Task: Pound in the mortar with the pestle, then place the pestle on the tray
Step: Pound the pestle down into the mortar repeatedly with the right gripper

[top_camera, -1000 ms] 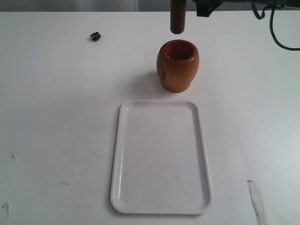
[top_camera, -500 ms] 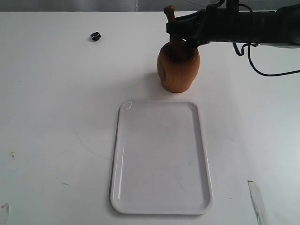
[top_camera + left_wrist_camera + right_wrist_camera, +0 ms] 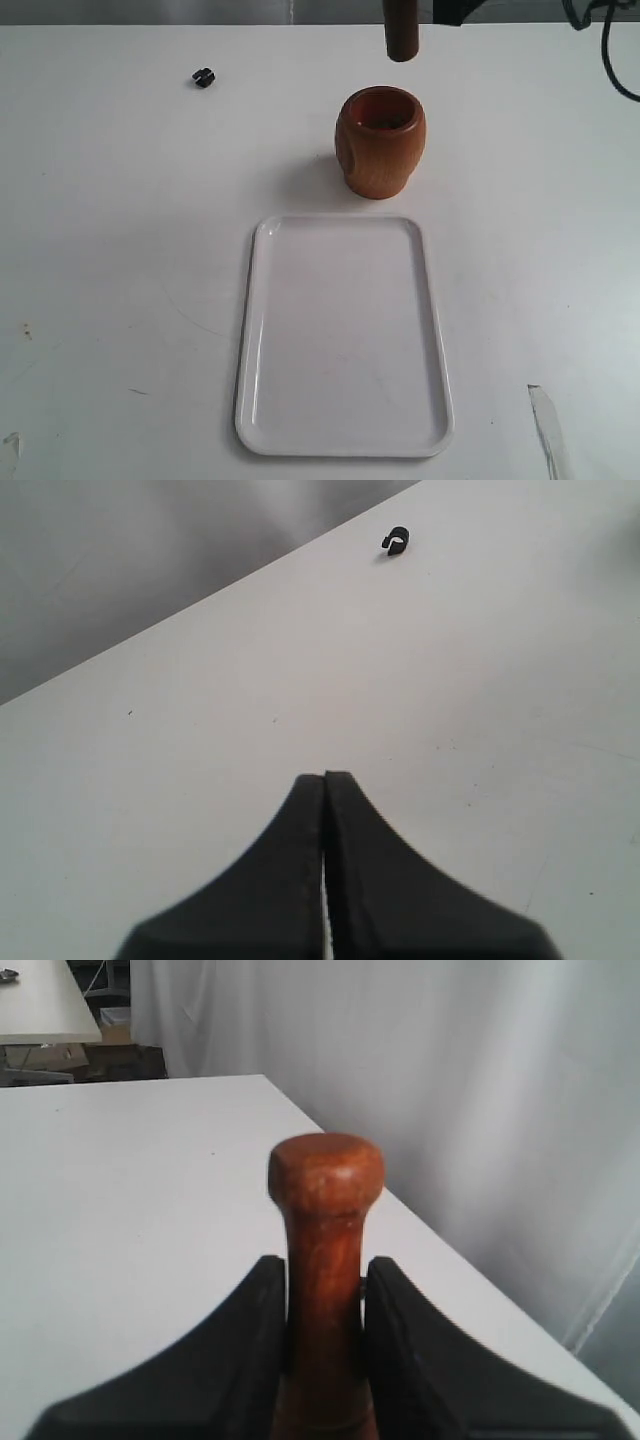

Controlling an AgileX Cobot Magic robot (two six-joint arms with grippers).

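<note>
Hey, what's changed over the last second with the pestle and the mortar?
The pestle, clamped in the right pincer, was plunged into the mortar half a second ago. It has now been lifted out again, ending a little further right in the exterior view than where it started. The mortar, the tray and the small black clip stayed put.

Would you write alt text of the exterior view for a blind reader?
The thick end of a pestle hangs above an orange-brown mortar on a white table; a white tray lies nearer the camera, a small black clip far left.
</note>
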